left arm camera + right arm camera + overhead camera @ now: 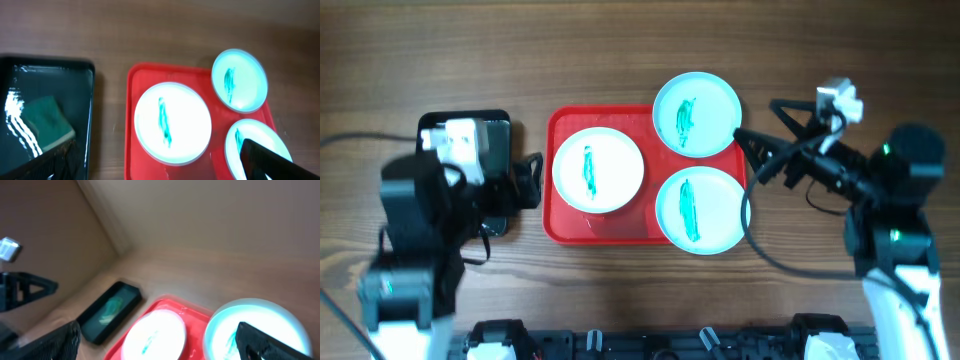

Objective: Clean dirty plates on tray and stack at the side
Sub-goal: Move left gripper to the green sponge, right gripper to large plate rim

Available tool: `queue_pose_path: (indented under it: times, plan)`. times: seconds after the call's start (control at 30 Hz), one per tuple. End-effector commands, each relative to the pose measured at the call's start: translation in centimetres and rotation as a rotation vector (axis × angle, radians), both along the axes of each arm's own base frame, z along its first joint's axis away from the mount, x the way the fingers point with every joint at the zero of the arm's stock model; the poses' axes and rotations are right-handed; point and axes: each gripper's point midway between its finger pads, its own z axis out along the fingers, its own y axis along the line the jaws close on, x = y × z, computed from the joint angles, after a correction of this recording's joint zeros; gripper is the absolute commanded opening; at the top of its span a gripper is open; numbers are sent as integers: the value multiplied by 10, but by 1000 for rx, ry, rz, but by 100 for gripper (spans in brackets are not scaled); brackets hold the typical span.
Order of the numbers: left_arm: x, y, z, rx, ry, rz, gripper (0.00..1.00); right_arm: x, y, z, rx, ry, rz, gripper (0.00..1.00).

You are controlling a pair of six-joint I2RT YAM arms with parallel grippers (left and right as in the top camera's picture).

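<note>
From overhead, the red tray (552,228) sits mid-table on the wooden table (640,45), and all three plates are on it, each with a teal smear (589,170) down the middle. The white plate (615,170) lies fully inside the tray at its 9 o'clock side. The far cyan plate (710,113) rides over the rim at 1 o'clock, and the near cyan plate (715,209) hangs over the edge at 5 o'clock.

The left gripper (527,182) hovers just off the tray's 9 o'clock edge, jaws spread, nothing between them. The right gripper (757,160) sits at 3 o'clock, prongs wide apart and empty, close to both cyan plates; contact is hard to judge here.

The left arm (415,215) covers most of the black tray (502,128) from above. The left wrist view opens it up: a green sponge (47,122) lies inside, under glare, and the near cyan plate is cut off by a dark finger (265,160). The right wrist view is blurred; the black tray shows only a greenish patch, and the near cyan plate does not show
</note>
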Motion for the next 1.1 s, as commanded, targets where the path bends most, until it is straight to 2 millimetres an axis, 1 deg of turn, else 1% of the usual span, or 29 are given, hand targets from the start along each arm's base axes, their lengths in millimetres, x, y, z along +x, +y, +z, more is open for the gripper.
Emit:
queue_pose_path:
  times: [0.0,0.03,0.1,0.13,0.17,0.27,0.33,0.37,0.4,0.43,0.47,0.5,0.53,0.57,0.6,0.67,0.73,0.77,0.8,0.83,0.87,0.9,0.93,0.97,1.0,1.07]
  plan:
    - [18,8,5,37,129,17,100,15,27,6,3,99,93,100]
    - [20,8,2,36,179,17,100,21,35,0,-22,146,107,100]
    - [27,8,-2,35,228,15,100,28,43,-12,-70,210,107,100]
    - [34,8,-5,34,251,14,100,34,50,-24,-129,273,97,100]
    - [38,8,-8,34,262,14,100,38,53,-33,-170,312,89,100]
    - [49,9,-15,34,270,14,100,47,59,-63,-324,445,49,100]
    - [51,9,-19,34,284,14,100,49,64,-81,-435,508,46,100]
    - [52,9,-22,33,292,13,100,50,69,-93,-511,538,61,100]
    - [53,9,-23,33,295,13,100,49,74,-100,-550,546,79,100]
    - [53,9,-24,33,299,13,100,48,81,-107,-581,541,114,100]
    - [53,8,-23,29,298,10,100,47,94,-115,-602,522,166,100]
    - [53,7,-23,23,299,6,100,49,101,-120,-613,500,190,100]
    - [53,6,-23,20,298,2,100,56,111,-122,-607,470,197,100]
    - [53,6,-23,18,298,1,100,59,117,-126,-594,477,191,100]
    - [53,6,-23,18,298,1,100,60,124,-130,-563,509,180,100]
    - [55,6,-22,19,286,1,100,57,141,-136,-454,629,167,100]
    - [60,6,-19,19,262,2,100,58,149,-145,-437,655,177,99]
    - [62,6,-17,20,253,3,100,60,149,-152,-451,661,167,90]
    - [65,6,-16,18,241,5,100,64,145,-161,-467,693,116,86]
    - [66,7,-15,3,243,25,100,69,139,-173,-481,745,29,84]
    - [67,10,-16,-9,251,68,100,72,134,-181,-497,772,-24,82]
    - [67,17,-19,-15,266,136,100,73,132,-188,-515,785,-51,78]
    - [67,28,-23,-15,289,239,100,73,132,-195,-528,800,-71,75]
    - [66,36,-26,-9,302,304,99,72,135,-202,-539,809,-68,68]
    - [65,48,-31,1,320,406,99,70,140,-209,-550,815,-57,63]
    - [63,61,-37,20,340,506,98,68,147,-223,-581,820,-51,58]
